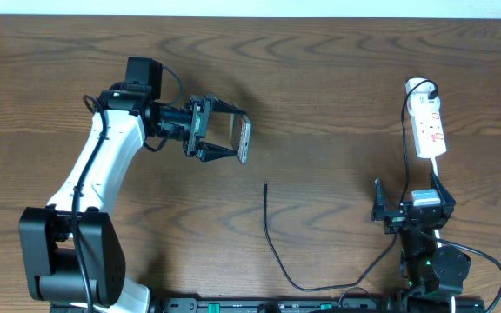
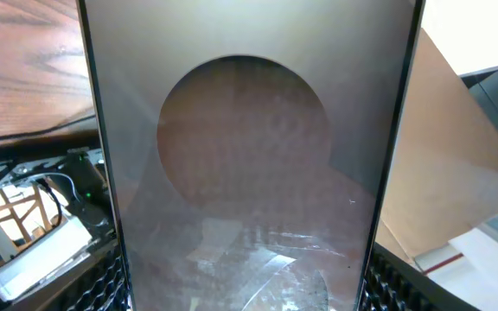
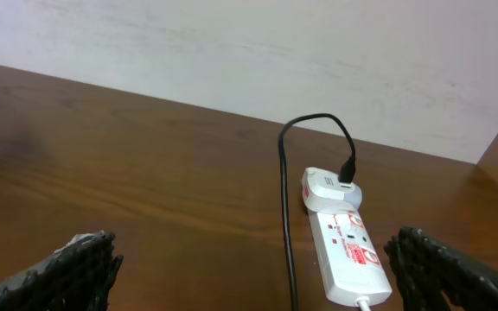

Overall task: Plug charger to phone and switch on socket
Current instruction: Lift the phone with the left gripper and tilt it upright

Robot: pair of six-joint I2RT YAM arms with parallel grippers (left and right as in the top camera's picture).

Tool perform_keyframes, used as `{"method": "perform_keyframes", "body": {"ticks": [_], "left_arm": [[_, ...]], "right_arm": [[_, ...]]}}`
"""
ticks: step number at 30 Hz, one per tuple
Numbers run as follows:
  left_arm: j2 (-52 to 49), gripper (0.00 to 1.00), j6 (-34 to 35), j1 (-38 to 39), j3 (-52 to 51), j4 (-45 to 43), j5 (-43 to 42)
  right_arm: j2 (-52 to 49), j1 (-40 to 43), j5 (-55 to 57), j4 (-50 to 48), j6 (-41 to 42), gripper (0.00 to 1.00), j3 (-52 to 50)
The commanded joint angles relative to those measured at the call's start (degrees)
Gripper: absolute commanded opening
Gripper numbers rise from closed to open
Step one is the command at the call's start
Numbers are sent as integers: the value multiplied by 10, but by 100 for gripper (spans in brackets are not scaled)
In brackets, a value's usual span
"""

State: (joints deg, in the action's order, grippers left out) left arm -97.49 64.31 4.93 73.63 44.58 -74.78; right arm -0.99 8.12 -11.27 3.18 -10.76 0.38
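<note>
Charger (image 1: 266, 209): a long thin black cable, loose on the brown wooden table (image 1: 337, 52). Its slim black connector tip (image 1: 265, 186) lies just nearer me than the flat, bronze-screened phone (image 2: 249, 173), and slightly to the right of it. The cable's last stretch runs straight away from me, so the tip points toward the far edge, past the phone. My left gripper (image 1: 237, 137) is clamped across the phone's width and holds it on edge above the table. I cannot tell which end carries the port. My right gripper (image 1: 407, 202) is spread wide and empty, well off to the right of the tip. The white elongated socket (image 3: 348, 255) lies straight ahead of it, its long axis running away from me. The left hand is nearer the tip but full, so I judge the right must fetch the charger.
</note>
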Motion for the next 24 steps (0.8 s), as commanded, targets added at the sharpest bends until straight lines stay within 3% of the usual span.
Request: {"method": "perform_keyframes", "body": {"ticks": [1,10,20,24], "left_arm": [[19,7,1,0,-1,-1,-41],[19,8,1,0,-1,-1,-38],[19,7,-2,0,-1,-1,91],[19,7,-7,0,-2,-1,100]], "right_arm": [[0,-3,2,3,7,99,-1],[0,-3,2,3,7,99,-1],[0,-3,2,3,7,99,-1],[0,-3,2,1,7,99,-1]]}}
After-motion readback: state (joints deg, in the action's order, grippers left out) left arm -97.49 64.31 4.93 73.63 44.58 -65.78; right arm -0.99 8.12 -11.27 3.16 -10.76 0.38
